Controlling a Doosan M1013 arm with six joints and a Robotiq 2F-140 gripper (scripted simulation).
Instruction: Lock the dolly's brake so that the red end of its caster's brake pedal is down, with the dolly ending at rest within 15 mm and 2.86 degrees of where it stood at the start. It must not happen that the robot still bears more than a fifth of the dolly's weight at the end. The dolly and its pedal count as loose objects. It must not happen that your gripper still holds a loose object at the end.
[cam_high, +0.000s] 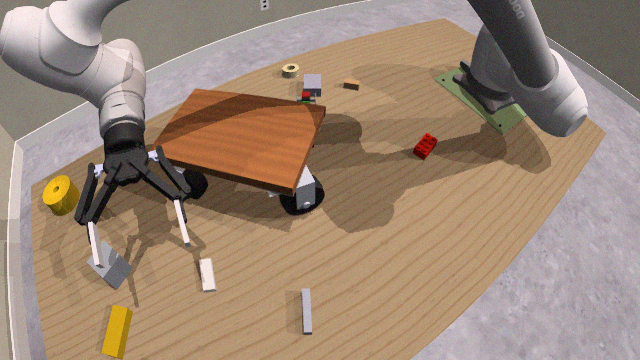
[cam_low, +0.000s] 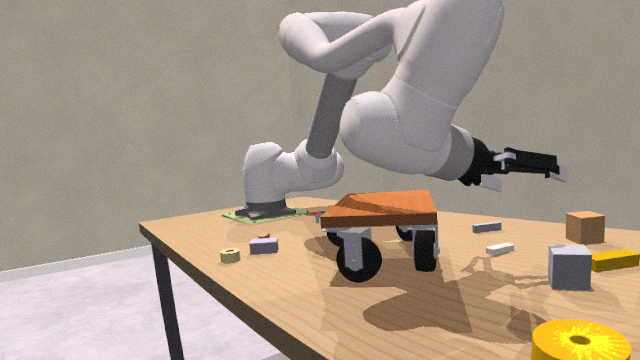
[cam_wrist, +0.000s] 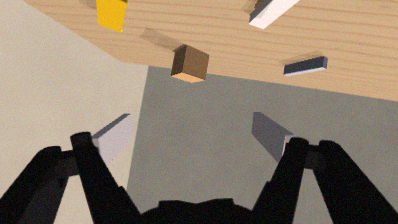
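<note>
Hovering gripper (cam_high: 137, 232), fingers spread wide, empty; one dolly (cam_high: 240, 137), one red brick (cam_high: 425, 146), two rings

Arm (cam_low: 400, 115) bent, fingers (cam_high: 181, 220) wide apart

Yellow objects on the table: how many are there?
2. A yellow ring lies beside the open hand; a yellow bar lies near the table's edge. The dolly may hide others.

A flat orange-brown wooden dolly (cam_high: 245, 136) stands level on four black casters (cam_low: 358, 259) mid-desk (cam_high: 350, 260). Its small red-and-green brake pedal (cam_high: 306, 95) shows at the far corner, angle unclear.
</note>
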